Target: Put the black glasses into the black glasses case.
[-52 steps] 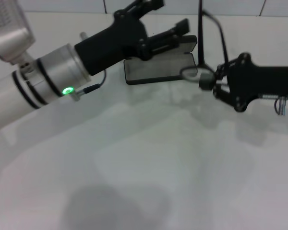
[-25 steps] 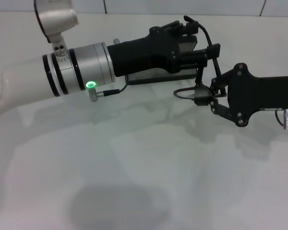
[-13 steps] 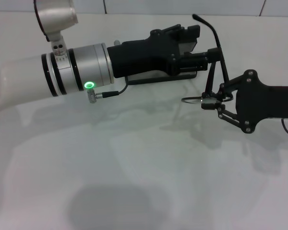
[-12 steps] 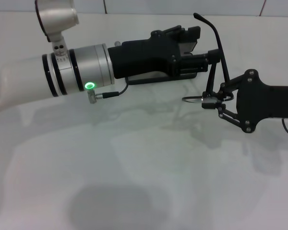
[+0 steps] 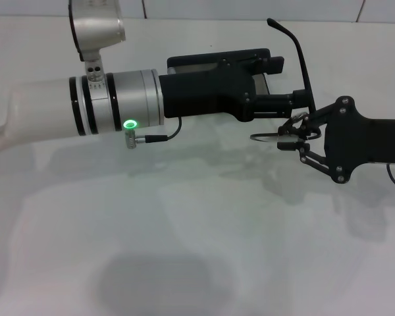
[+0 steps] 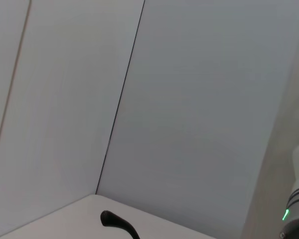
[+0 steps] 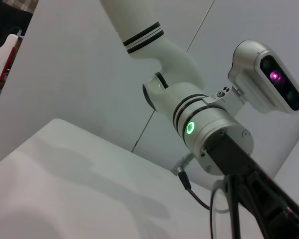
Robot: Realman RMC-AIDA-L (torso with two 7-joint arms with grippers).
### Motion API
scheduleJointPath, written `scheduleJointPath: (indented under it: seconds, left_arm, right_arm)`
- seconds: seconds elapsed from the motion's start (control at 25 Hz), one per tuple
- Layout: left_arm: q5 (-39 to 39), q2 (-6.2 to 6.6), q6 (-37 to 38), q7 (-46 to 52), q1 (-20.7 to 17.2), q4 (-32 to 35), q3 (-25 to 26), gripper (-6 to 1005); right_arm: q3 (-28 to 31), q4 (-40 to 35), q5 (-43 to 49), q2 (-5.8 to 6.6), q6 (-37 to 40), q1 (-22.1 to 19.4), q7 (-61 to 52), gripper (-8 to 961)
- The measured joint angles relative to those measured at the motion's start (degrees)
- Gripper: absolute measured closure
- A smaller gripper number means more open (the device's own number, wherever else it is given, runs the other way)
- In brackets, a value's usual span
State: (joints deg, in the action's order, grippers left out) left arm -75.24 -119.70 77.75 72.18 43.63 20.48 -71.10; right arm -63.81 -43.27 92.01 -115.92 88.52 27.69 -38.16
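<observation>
The black glasses hang in the air at the right of centre, one temple arm pointing up and a lens well above the table. My left gripper reaches in from the left and is wide open at that temple arm low down. My right gripper comes from the right, its fingers slightly apart around the front frame. The black glasses case lies open behind the left gripper, largely hidden by it. The temple tip shows in the left wrist view. The frame shows in the right wrist view.
The white table spreads out in front of both arms, and a tiled wall runs along its back edge. My left forearm with its green light spans the left half above the table.
My left gripper has moved right towards the upright temple arm, uncovering more of the case. My right gripper's fingers have kept the same gap. The glasses have stayed in place.
</observation>
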Motion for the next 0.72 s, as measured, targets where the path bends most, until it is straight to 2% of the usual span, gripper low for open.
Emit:
scheduleJointPath:
  seconds: [0.28,0.52,0.72]
  left_arm:
    - [0.15,0.2,-0.04,-0.1,-0.54,0.17,0.85,106]
    - [-0.09,0.54,-4.19,0.16,-1.65,0.61,1.96,107]
    - [-0.27,-0.01,-7.5,-0.35,-0.11,0.39,1.53,106]
  right_arm:
    - [0.47,-1.23,-0.1,0.28,1.57,-1.08,0.67,846]
    - [2.84,-4.86,-4.11,0.48,14.91,-4.86,3.53,846]
    - [-0.01,-1.12,-6.84,0.13,20.53,-2.28,3.25,846]
